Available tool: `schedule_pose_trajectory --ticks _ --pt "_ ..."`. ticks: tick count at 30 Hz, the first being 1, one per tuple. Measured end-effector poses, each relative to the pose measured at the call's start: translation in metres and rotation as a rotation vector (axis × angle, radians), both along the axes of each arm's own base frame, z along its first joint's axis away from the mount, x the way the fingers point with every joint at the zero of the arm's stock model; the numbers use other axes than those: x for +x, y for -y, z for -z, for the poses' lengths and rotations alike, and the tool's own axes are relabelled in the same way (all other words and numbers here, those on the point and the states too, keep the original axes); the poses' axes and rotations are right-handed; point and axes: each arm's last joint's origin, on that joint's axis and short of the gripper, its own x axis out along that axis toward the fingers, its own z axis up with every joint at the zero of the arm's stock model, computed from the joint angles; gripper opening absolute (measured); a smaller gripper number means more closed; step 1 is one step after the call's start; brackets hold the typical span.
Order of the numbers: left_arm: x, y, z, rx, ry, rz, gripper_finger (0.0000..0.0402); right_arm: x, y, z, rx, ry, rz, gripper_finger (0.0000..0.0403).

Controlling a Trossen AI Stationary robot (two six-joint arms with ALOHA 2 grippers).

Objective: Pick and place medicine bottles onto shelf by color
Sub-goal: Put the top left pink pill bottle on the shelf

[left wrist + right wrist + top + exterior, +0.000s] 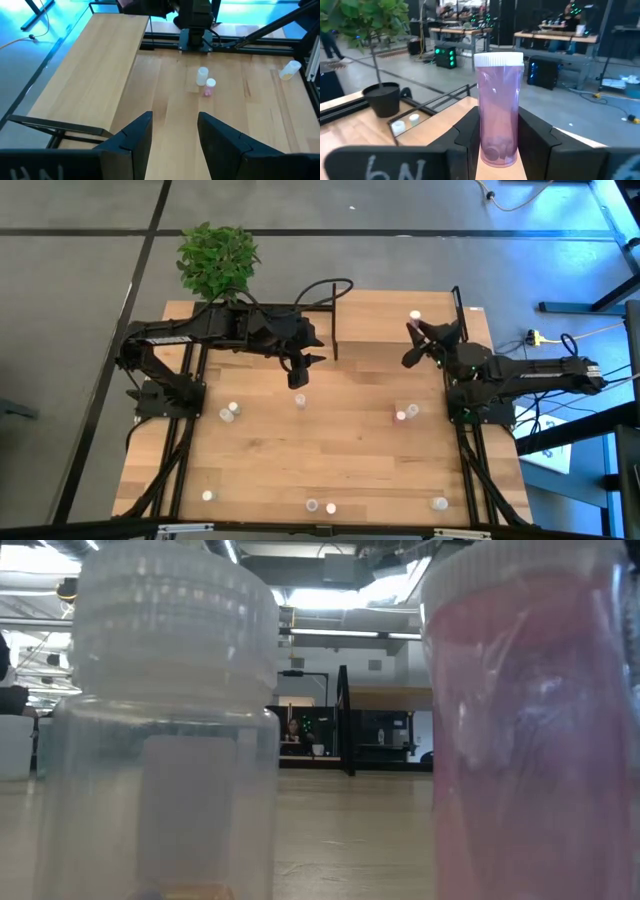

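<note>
a pink medicine bottle (pixel 498 112) is gripped upright by the right end effector (pixel 497 135) above the shelf (pixel 395 320); the left end effector (pixel 174 135) is held parted and empty over the table (pixel 340 450).

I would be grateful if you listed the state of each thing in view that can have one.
left pincer, open, holding nothing, above the table
right pincer, shut on the pink bottle
pink bottle, upright, white cap on, held off the table
shelf, bare where the left wrist view shows it
white bottle, standing upright on the table
far bottle, standing upright
</note>
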Motion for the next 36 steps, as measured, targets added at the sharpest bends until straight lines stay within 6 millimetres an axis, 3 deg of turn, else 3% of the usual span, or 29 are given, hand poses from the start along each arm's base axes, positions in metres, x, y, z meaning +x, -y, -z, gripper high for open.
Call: schedule_pose_trajectory --ticks 8,26,36 --pt "0.0 0.0 0.0 -0.018 0.004 -0.013 0.0151 -0.01 0.002 0.014 -0.028 0.048 0.149 0.011" --pt "0.0 -0.002 0.0 -0.006 0.01 -0.079 0.0151 -0.017 0.004 0.067 -0.044 0.01 0.201 0.011" --pt "0.0 -0.013 -0.001 -0.015 0.027 -0.147 0.0151 -0.022 0.004 0.091 -0.054 -0.007 0.189 0.011"
